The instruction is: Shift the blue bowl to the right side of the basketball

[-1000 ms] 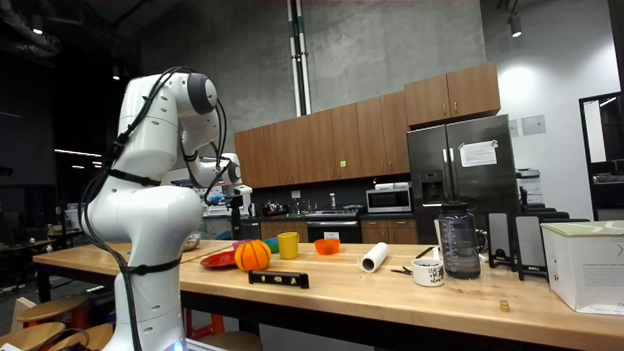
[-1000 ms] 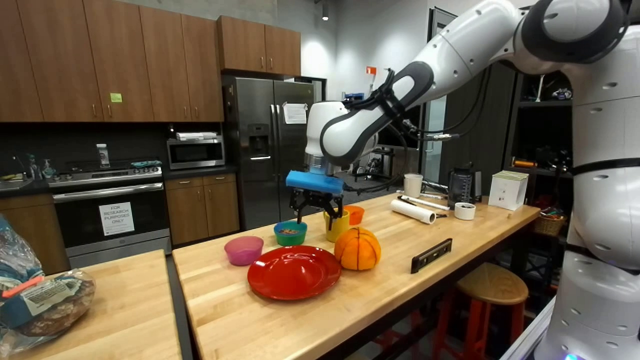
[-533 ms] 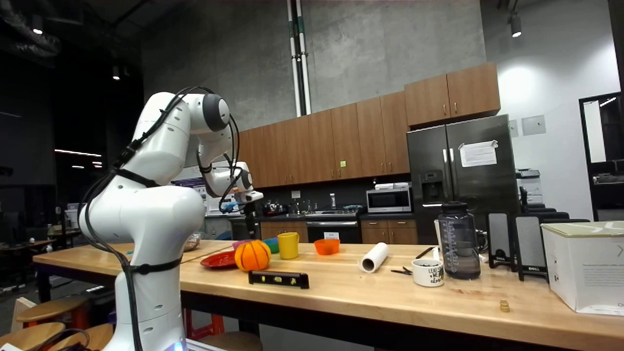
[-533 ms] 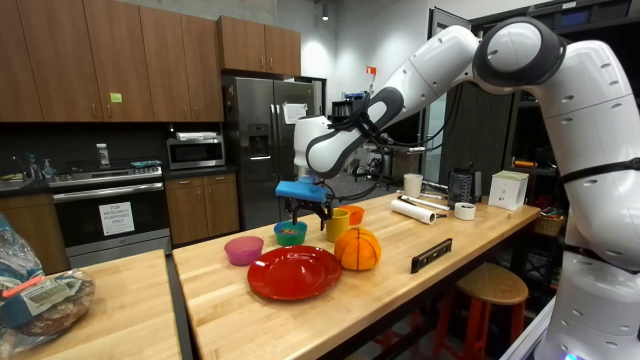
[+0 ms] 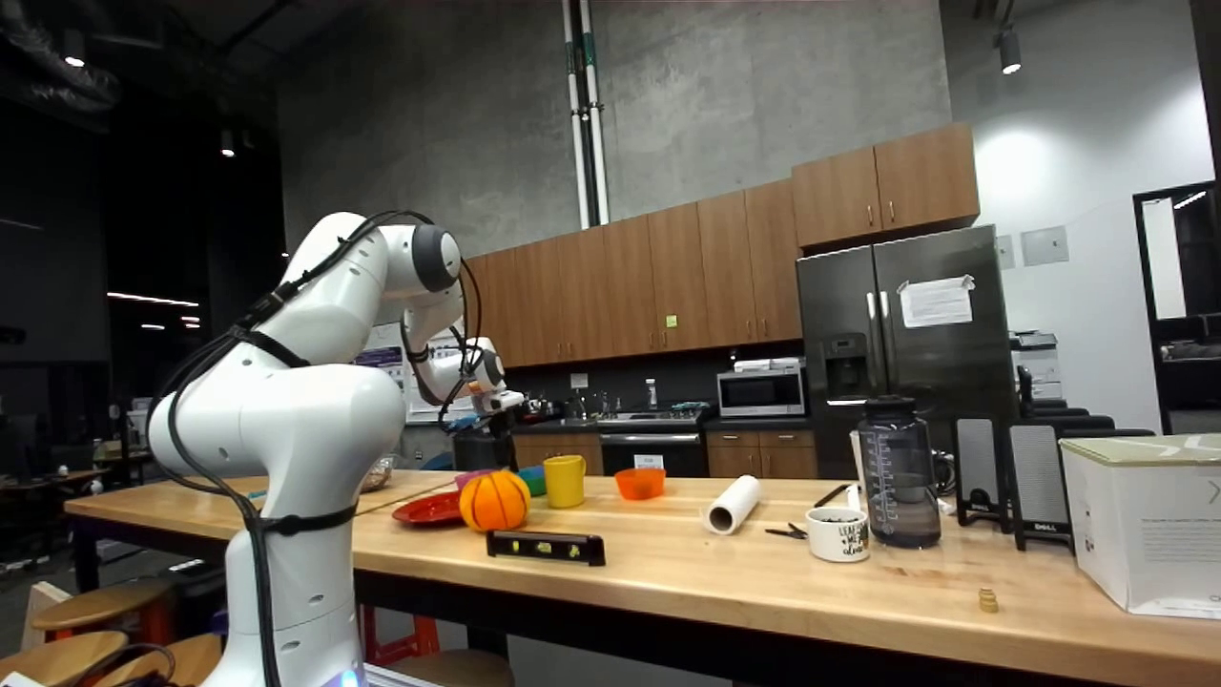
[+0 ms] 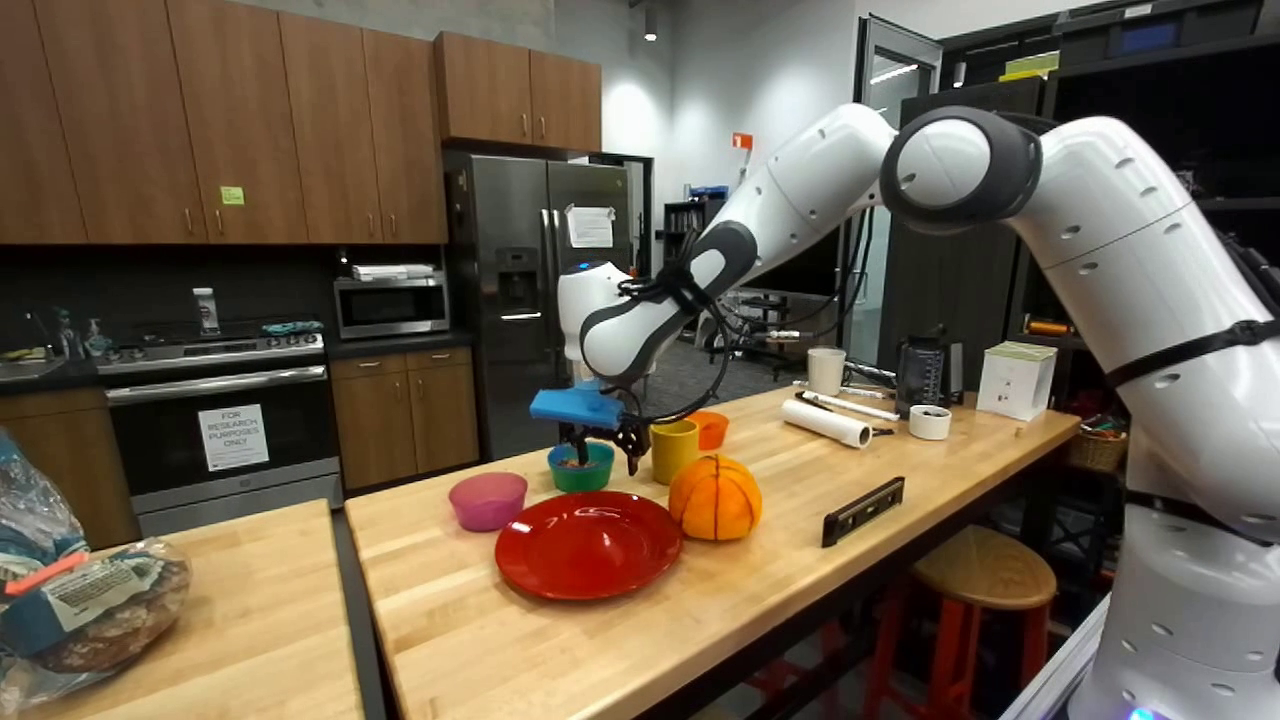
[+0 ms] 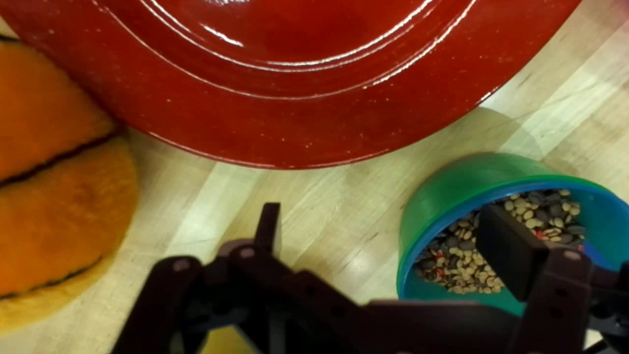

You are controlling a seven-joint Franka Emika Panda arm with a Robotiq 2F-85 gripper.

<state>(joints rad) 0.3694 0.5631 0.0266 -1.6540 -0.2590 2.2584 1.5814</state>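
The blue bowl (image 6: 583, 478) stands upright on the table behind the red plate and holds mixed seeds. It shows in part in an exterior view (image 5: 534, 482). In the wrist view the bowl (image 7: 437, 206) looks teal-green with a blue rim, at the right. The basketball (image 6: 715, 498) sits beside the plate; it also shows in an exterior view (image 5: 494, 500) and at the left of the wrist view (image 7: 54, 196). My gripper (image 7: 381, 219) is open and holds nothing. One finger is over the bowl's inside, the other outside it, so the near wall lies between them. The gripper (image 6: 608, 464) points down.
The red plate (image 6: 590, 560) touches or nearly touches the basketball. A yellow cup (image 6: 675, 452) stands close to the gripper, between bowl and orange bowl (image 6: 711, 430). A pink bowl (image 6: 488, 502) is at the left. A black level (image 6: 863, 510) and paper roll (image 6: 826, 421) lie farther right.
The arm has lowered, bringing the open gripper down from above the table to the bowl, one finger now over its inside. The bowl, ball and plate have not moved.
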